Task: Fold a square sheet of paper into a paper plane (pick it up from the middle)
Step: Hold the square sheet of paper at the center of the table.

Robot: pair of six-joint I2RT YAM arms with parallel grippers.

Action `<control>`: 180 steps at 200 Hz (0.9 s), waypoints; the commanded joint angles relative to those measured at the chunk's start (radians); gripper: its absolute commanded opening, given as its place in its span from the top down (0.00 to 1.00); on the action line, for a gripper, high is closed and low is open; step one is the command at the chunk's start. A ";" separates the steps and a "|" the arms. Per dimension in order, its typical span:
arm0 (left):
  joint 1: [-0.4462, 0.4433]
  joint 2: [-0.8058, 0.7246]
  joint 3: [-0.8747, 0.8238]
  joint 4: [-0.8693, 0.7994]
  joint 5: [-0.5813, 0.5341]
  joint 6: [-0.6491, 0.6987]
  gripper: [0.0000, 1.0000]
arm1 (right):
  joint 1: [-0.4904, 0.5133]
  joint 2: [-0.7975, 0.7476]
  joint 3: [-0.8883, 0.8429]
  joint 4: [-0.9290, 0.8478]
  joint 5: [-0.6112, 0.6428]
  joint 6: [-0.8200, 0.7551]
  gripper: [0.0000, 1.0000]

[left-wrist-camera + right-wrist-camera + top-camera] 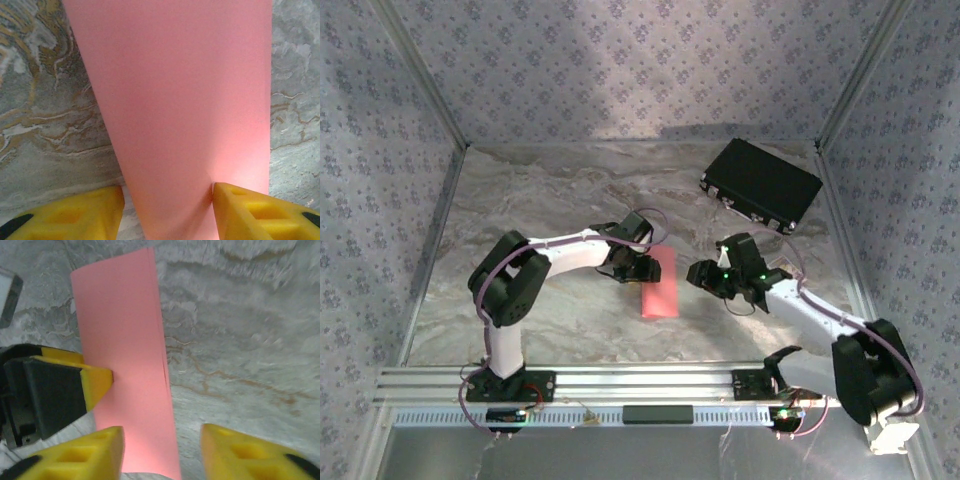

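Observation:
The square sheet of paper (pixel 660 284) lies folded into a long salmon-pink strip at the middle of the table. My left gripper (pixel 638 268) is at its left long edge. In the left wrist view the paper (pixel 175 100) runs up between the jaws of the left gripper (pixel 167 192). The right fingertip (pixel 225 197) touches it and the left one is close beside its left edge. My right gripper (pixel 705 275) hovers just right of the strip. Its jaws (pixel 162 432) are apart, with the paper's left edge (pixel 125 340) under the left finger and nothing gripped.
A black rectangular case (pixel 760 183) lies at the back right of the table. Patterned walls close in the back and both sides. The left gripper's yellow fingertip (pixel 97 380) rests at the strip's left edge in the right wrist view.

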 commanded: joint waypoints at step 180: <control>0.009 -0.154 -0.194 0.290 -0.002 -0.260 0.39 | 0.112 0.373 0.038 0.136 0.027 0.082 0.99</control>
